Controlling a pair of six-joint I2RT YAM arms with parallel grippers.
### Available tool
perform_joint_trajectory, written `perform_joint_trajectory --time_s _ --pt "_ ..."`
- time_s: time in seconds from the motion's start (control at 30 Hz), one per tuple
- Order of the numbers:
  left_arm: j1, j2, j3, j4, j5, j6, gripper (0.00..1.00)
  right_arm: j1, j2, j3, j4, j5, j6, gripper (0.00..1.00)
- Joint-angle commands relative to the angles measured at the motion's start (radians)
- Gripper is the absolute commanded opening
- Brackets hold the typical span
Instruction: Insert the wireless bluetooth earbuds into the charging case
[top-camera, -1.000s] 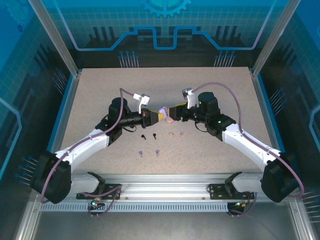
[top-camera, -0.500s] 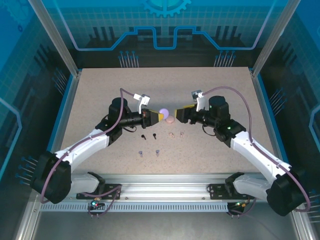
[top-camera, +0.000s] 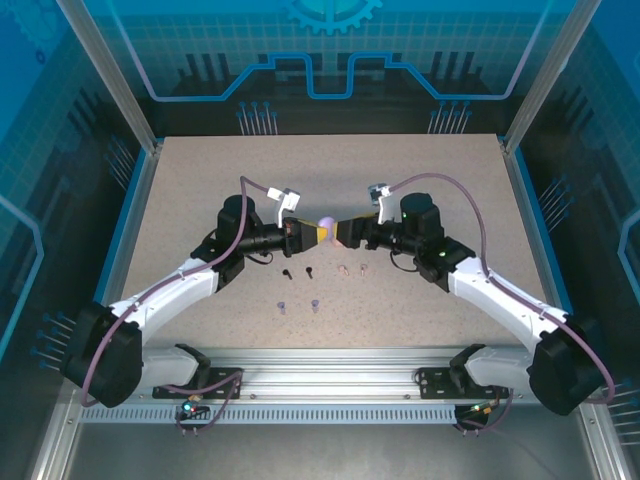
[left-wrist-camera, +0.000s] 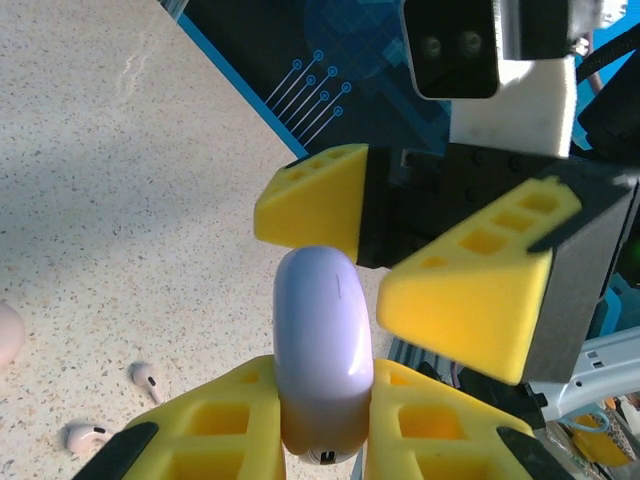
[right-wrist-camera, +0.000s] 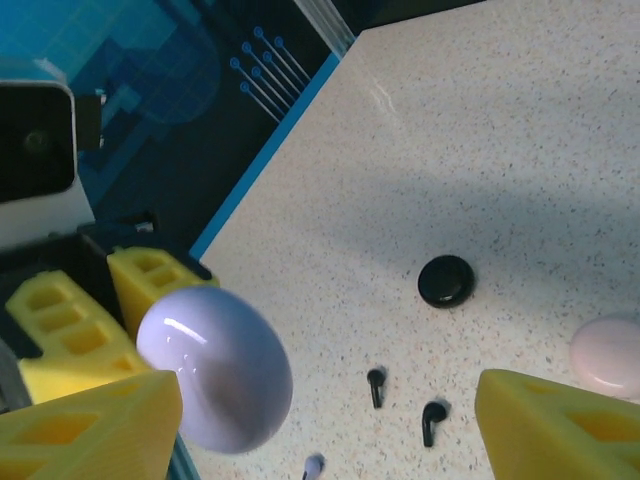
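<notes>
Grip check: left gripper (left-wrist-camera: 320, 405) clenched on the purple charging case (left-wrist-camera: 318, 335) above the table (top-camera: 200, 200), right gripper (left-wrist-camera: 378, 262) gaping just short of its top, earbuds (right-wrist-camera: 432, 421) loose below, so square your right jaws on the case's free end before closing.

**Two-arm table-mounted robot: left arm (top-camera: 170, 285), right arm (top-camera: 500, 290)**
Each arm: black joint housings alternating with white link shells; large black shoulder block; black base bracket bolted to a silver aluminium rail (top-camera: 330, 385); one purple cable (top-camera: 243, 200) from base to wrist; white camera housing (top-camera: 285, 197) with black lens face at the wrist. Right arm also carries small green indicator lights. Left gripper (top-camera: 322, 232) and right gripper (top-camera: 345, 233): black bodies, yellow wedge-shaped jaws moulded with open rectangular cells.
</notes>
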Motion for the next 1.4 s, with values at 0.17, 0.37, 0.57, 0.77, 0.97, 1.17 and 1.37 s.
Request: perform_joint_trajectory --time_s 0.17,0.37,0.57,0.77,0.97,1.17,1.37 --pt "0.001 0.025 0.005 0.094 0.012 -0.003 0.0 0.095 0.06 -0.029 0.138 0.217 0.459 0.85" --pt "0.0 0.039 0.009 0.109 0.009 -0.01 0.0 0.183 0.091 -0.01 0.167 0.352 0.594 0.85" --pt "-0.005 0.05 0.005 0.126 0.009 -0.013 0.0 0.202 0.106 -0.004 0.169 0.402 0.631 0.82" --pt "-0.007 0.054 -0.001 0.129 0.006 -0.007 0.0 0.202 0.098 -0.017 0.197 0.443 0.671 0.76" --pt "-0.009 0.053 -0.009 0.129 -0.003 0.001 0.0 0.203 0.106 -0.007 0.215 0.454 0.708 0.75" --pt "-0.012 0.058 -0.015 0.13 -0.01 0.008 0.0 0.205 0.108 -0.003 0.226 0.458 0.724 0.7" --pt "-0.02 0.067 -0.015 0.123 -0.019 0.017 0.0 0.205 0.108 -0.011 0.238 0.452 0.734 0.54"
